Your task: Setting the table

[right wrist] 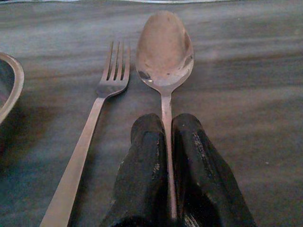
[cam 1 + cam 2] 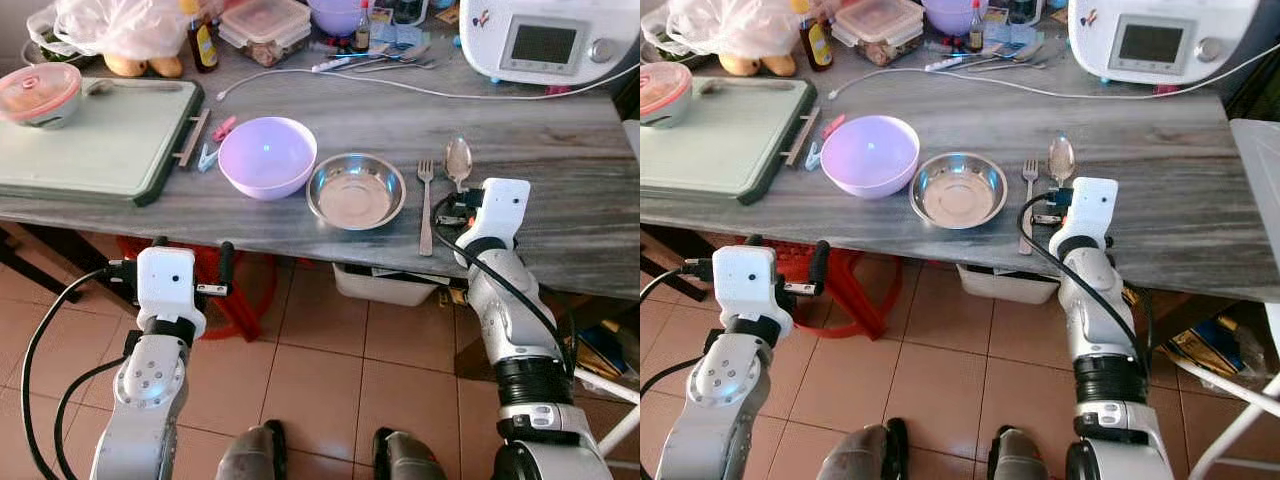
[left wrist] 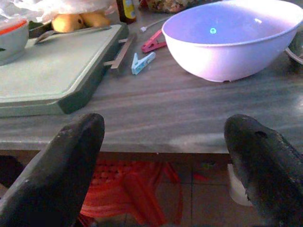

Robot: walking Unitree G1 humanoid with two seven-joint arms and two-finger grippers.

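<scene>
head views: at a grey wooden table [image 2: 560, 220], the right gripper [image 2: 452, 210] pinches the handle of a spoon [image 2: 458, 160] lying just beside a fork [image 2: 426, 205], to the right of a steel bowl [image 2: 356, 190] and a lilac bowl [image 2: 267, 156]. both bowls look empty. the left gripper [image 2: 190, 268] hangs in front of the table edge, over the tiled floor [image 2: 320, 390], fingers spread and holding nothing. a green cutting board [image 2: 100, 140] carries a lidded container [image 2: 38, 94], contents unclear; a clear food box [image 2: 266, 28] stands at the back of the table near a white kitchen appliance [image 2: 545, 40].

left wrist view: two black fingers [image 3: 61, 165] stand wide apart before the table edge, the lilac bowl beyond them showing nothing inside, two clothes pegs [image 3: 147, 54] beside it.

right wrist view: the fingers [image 1: 147, 170] are pressed together on the spoon's thin handle, its bowl resting on the wood, the fork alongside but apart.

judgement: the spoon is likely light, stiff and smooth steel, apt to slip or swivel in a pinch; the grip on the handle behind the neck looks sensible, and a hold nearer mid-handle would probably balance it better.
</scene>
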